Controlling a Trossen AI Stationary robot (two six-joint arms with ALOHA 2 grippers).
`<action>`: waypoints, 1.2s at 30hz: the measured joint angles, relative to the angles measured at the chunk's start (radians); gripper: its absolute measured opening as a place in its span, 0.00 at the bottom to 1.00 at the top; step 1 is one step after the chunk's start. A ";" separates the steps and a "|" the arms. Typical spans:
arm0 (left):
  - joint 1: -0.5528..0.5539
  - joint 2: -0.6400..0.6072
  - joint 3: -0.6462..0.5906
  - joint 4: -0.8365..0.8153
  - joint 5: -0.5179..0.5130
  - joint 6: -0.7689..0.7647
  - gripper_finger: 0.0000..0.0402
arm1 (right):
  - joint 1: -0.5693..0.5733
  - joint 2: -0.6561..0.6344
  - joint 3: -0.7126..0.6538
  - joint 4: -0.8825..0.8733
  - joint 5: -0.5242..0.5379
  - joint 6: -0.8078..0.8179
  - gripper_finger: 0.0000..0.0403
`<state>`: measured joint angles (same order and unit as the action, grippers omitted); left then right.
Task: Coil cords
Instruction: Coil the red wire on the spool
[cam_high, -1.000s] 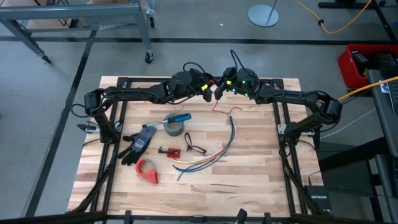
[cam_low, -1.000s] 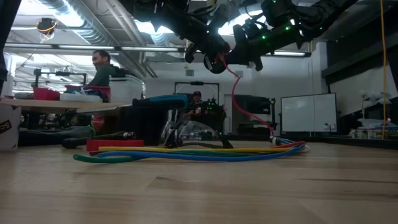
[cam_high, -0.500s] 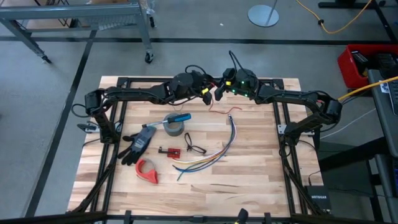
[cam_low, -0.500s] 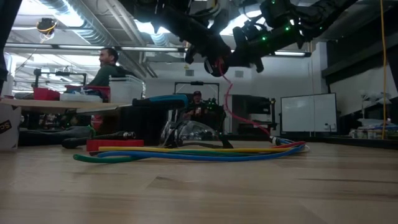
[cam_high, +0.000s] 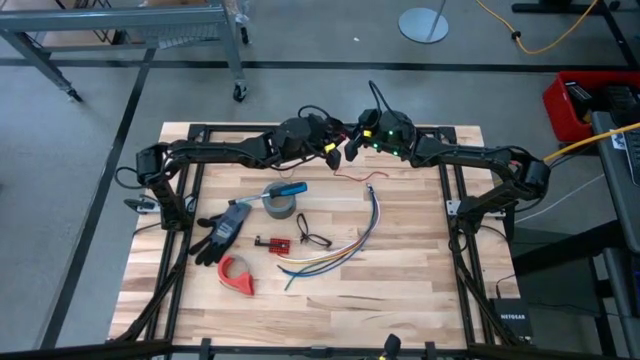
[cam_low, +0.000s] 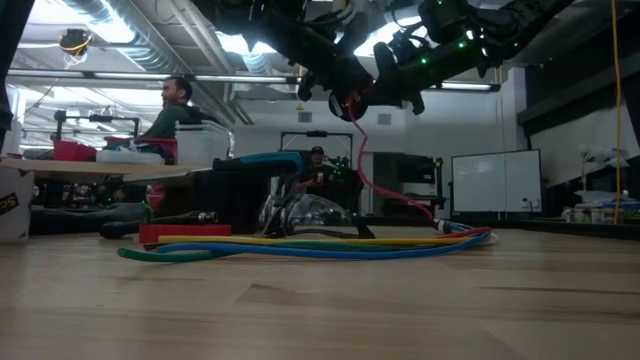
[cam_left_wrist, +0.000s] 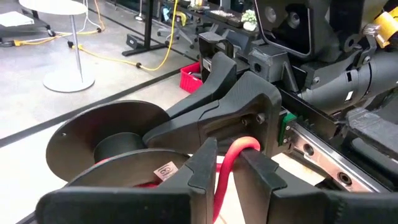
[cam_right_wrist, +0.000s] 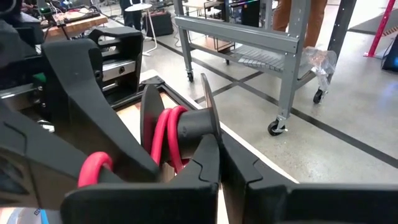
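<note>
Left pincer (cam_left_wrist: 225, 167) eased apart round red wire (cam_low: 372, 182); right pincer (cam_right_wrist: 219, 163) pinching spool (cam_right_wrist: 180, 130) (multicoloured wires (cam_high: 340, 250) below).

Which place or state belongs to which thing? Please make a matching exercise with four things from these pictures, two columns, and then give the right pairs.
Column one:
1. red wire
2. red tape dispenser
3. blue-handled screwdriver
4. black glove

Column two:
a. lies flat near the table's left side
b. hangs from the raised grippers down to the table
c. rests across the grey tape roll
d. sits nearest the table's front edge

Right pairs: 1-b, 2-d, 3-c, 4-a
</note>
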<state>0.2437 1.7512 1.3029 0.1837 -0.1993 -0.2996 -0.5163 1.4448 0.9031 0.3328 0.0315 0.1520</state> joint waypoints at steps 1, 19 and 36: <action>-0.001 0.000 0.000 -0.003 -0.001 0.004 0.12 | 0.000 0.000 0.000 0.000 0.000 0.000 0.00; -0.040 0.000 -0.003 -0.155 0.023 0.017 0.12 | -0.044 -0.013 0.003 0.105 -0.041 0.010 0.00; -0.044 0.001 -0.003 -0.268 0.010 0.025 0.12 | -0.049 -0.019 0.001 0.114 -0.097 0.022 0.00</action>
<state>0.1997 1.7519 1.2999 -0.0840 -0.1897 -0.2746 -0.5652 1.4261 0.9039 0.4467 -0.0660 0.1737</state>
